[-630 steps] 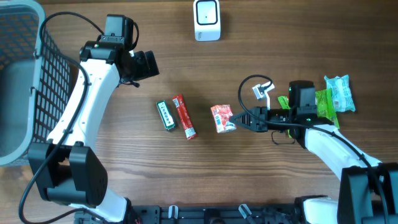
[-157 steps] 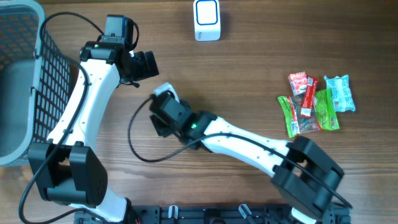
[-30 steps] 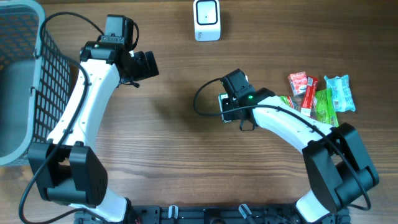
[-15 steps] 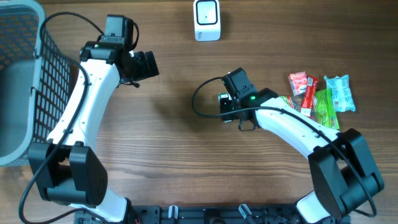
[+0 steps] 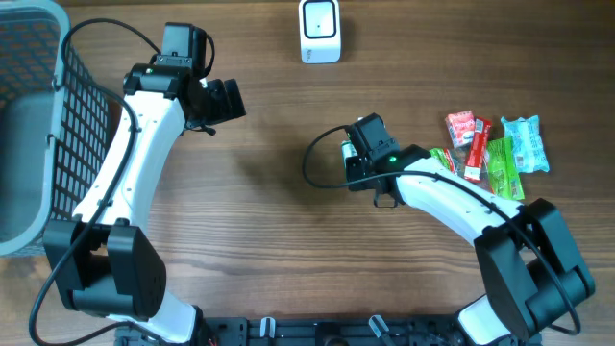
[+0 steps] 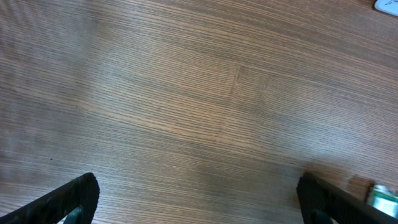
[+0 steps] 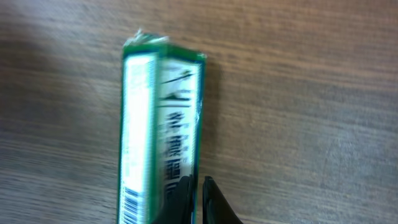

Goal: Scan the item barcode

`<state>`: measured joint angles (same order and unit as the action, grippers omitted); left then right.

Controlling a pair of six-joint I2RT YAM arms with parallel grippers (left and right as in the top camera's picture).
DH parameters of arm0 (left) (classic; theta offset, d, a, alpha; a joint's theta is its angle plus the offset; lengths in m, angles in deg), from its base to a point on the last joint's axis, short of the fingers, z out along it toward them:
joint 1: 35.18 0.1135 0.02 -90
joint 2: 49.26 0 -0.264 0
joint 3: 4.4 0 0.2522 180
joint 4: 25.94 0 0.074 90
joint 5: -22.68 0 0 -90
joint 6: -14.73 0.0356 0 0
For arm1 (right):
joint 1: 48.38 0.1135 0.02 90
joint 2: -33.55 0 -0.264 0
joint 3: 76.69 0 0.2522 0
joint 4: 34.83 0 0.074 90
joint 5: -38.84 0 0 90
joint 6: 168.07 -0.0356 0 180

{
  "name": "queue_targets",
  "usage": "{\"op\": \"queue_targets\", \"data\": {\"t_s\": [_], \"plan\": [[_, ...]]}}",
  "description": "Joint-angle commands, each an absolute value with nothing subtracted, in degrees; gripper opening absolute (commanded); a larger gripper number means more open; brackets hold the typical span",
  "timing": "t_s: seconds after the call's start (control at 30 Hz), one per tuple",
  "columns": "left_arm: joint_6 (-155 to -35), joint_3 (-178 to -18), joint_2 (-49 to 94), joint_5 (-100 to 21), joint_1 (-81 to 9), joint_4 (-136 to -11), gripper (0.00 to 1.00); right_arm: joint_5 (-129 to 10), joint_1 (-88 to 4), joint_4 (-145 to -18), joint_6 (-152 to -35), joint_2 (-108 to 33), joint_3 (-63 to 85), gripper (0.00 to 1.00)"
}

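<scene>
**Gripping a green packet short of the scanner**

Overhead view: the white scanner (image 5: 319, 31) sits at the far edge of the wooden table (image 5: 288, 250). The right gripper (image 5: 354, 165) lies nearer than the scanner and slightly to its right, well apart from it. Only a sliver of the green packet (image 5: 345, 149) shows at its tip. The left gripper (image 5: 231, 98) hangs to the scanner's left, nearer than it. A cluster of snack packets (image 5: 485, 149) lies far to the scanner's right, and a grey basket (image 5: 38, 115) stands far to its left.

Left wrist view: the left gripper (image 6: 196, 186) has its jaws spread wide over bare wood, with nothing between them (a green-and-white scrap at the lower right edge is too small to identify).

Right wrist view: the right gripper (image 7: 198, 200) has its jaws drawn together, pinching the lower right edge of the green packet (image 7: 158, 130). The packet's printed face points at the camera, with barcode lines showing at its lower left corner.
</scene>
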<state>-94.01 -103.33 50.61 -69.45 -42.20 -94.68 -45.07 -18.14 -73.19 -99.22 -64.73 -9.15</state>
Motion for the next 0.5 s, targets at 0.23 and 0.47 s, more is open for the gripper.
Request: {"op": "queue_targets", "data": {"t_s": [0.23,0.47], "plan": [[-93.7,-103.2,50.9,-70.0,-42.1,-94.5,1.0,-40.6,-18.2,-73.1,-99.1,-64.8,-10.5,0.09],[-93.7,-103.2,50.9,-70.0,-42.1,-94.5,1.0,-47.2,-19.0,-75.0,-99.3,-61.9,-3.6,0.75]]}}
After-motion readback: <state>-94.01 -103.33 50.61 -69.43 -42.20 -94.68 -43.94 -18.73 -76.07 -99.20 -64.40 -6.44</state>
